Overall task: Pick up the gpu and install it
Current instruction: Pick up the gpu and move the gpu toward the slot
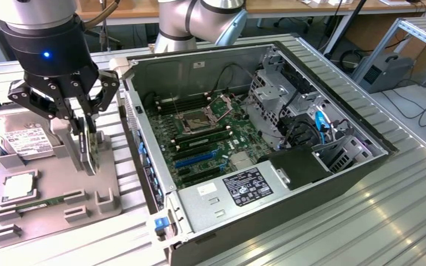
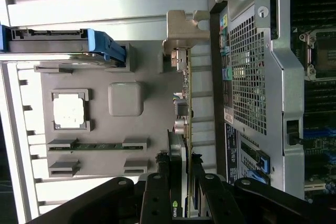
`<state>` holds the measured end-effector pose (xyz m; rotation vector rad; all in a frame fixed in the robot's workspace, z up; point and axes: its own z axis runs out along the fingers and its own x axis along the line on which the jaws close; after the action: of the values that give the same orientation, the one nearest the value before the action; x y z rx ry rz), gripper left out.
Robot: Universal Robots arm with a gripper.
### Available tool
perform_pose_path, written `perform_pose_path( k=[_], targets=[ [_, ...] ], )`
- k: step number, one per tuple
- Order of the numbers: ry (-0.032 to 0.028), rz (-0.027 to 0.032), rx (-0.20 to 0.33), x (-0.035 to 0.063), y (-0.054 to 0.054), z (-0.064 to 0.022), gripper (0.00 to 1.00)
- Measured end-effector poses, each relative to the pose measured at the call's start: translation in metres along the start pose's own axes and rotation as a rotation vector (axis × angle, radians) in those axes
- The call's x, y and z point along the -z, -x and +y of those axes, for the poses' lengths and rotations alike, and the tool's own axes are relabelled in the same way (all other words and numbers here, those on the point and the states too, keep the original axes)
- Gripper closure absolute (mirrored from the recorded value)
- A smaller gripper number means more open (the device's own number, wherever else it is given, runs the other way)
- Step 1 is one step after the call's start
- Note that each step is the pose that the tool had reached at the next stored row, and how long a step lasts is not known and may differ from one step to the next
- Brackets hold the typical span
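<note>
Ribbed metal workbench (image 1: 390, 221) filled the foreground, with desks and cables behind it. A grey parts tray (image 1: 57, 172) sat toward the exterior view's left and serves as the marker for what follows. At the tray's far-left end lay a silver hard drive (image 1: 24, 138) with a white label. Nearer the camera, a processor chip (image 1: 19, 186) sat in the tray's square pocket, and a green memory stick (image 1: 46, 203) lay in a slot just beside it. Over the tray's right-hand part hung the gripper (image 1: 80, 119), its fingers (image 2: 156, 198) drawn partway in and pressed against both faces of the gpu (image 1: 89, 147). The card stood on edge, its silver bracket at the end far from the gripper. Its lower edge was close to the tray, though whether it touched could not be told. Just to the right of the tray stood the open computer case (image 1: 183, 66), its motherboard (image 1: 206, 138) exposed.
</note>
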<state>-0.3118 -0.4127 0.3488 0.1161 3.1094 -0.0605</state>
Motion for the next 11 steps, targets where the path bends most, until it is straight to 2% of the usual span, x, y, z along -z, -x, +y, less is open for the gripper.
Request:
perform_pose_path(
  k=[11],
  targets=[
    [0.0, 0.0, 0.0, 0.0036, 0.0001, -0.0001, 0.73]
  ],
)
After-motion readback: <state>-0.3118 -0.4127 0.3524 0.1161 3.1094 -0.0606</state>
